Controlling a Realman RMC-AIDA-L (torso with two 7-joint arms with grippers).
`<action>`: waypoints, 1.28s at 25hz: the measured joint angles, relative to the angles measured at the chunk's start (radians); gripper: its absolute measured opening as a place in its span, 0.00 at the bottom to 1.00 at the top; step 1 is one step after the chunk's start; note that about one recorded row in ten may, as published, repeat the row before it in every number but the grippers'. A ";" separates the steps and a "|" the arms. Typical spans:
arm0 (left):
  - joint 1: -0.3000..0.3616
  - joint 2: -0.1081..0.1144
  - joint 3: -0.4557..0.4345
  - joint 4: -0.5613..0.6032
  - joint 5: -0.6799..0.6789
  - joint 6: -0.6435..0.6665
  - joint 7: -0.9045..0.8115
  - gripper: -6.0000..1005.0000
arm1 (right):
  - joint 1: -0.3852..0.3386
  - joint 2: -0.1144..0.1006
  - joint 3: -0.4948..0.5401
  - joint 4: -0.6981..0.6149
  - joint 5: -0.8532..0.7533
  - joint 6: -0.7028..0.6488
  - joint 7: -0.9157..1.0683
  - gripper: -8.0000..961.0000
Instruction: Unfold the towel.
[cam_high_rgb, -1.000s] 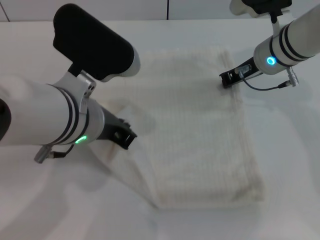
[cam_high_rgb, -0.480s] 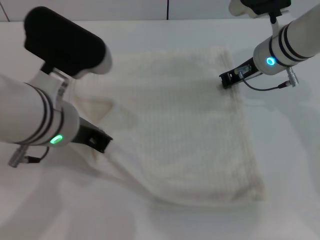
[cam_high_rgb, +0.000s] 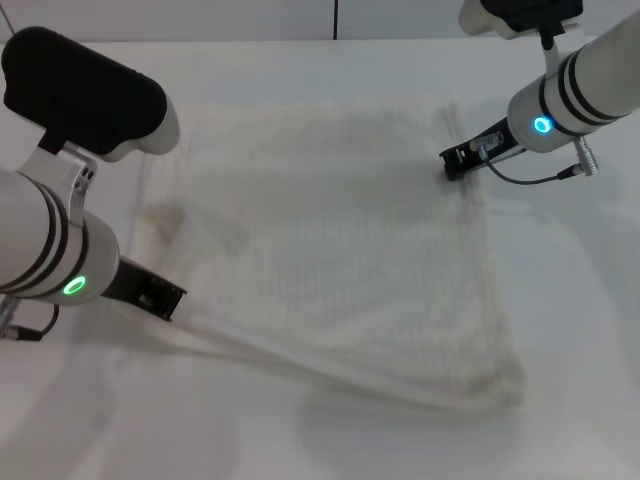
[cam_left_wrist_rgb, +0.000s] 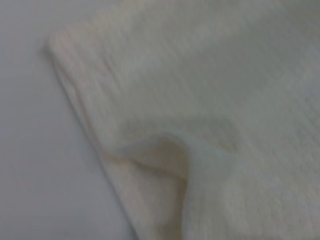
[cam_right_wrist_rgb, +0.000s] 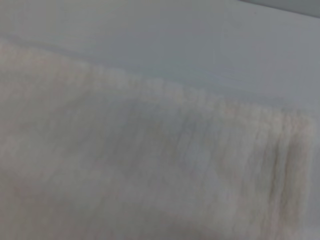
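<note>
The cream-white ribbed towel (cam_high_rgb: 350, 240) lies on the white table, partly opened. My left gripper (cam_high_rgb: 165, 300) is low at the near left, shut on the towel's upper layer. That layer is stretched taut from the gripper to the towel's near right corner. My right gripper (cam_high_rgb: 455, 163) rests on the towel's far right edge. The left wrist view shows a raised fold of the towel (cam_left_wrist_rgb: 165, 150) and one corner. The right wrist view shows the towel (cam_right_wrist_rgb: 125, 165) close up, with its edge against the table. No red tag shows.
The white table (cam_high_rgb: 560, 330) stretches bare around the towel. A wall runs along its far edge. My left arm's large white and black body (cam_high_rgb: 80, 100) hangs over the far left of the table.
My left gripper has moved left and nearer, dragging the towel's upper layer with it, so the towel has spread wider to the left. The right gripper has stayed put.
</note>
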 joint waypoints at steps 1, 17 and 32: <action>0.000 0.000 0.000 0.000 0.000 0.000 0.000 0.06 | 0.000 0.000 0.000 0.000 0.000 0.000 0.000 0.01; 0.010 0.001 0.048 0.009 0.000 -0.050 -0.035 0.06 | -0.002 0.000 0.000 -0.014 -0.002 -0.015 0.001 0.01; -0.015 0.034 0.002 -0.055 0.001 -0.024 -0.020 0.41 | -0.079 0.008 -0.002 -0.254 0.006 -0.126 0.009 0.01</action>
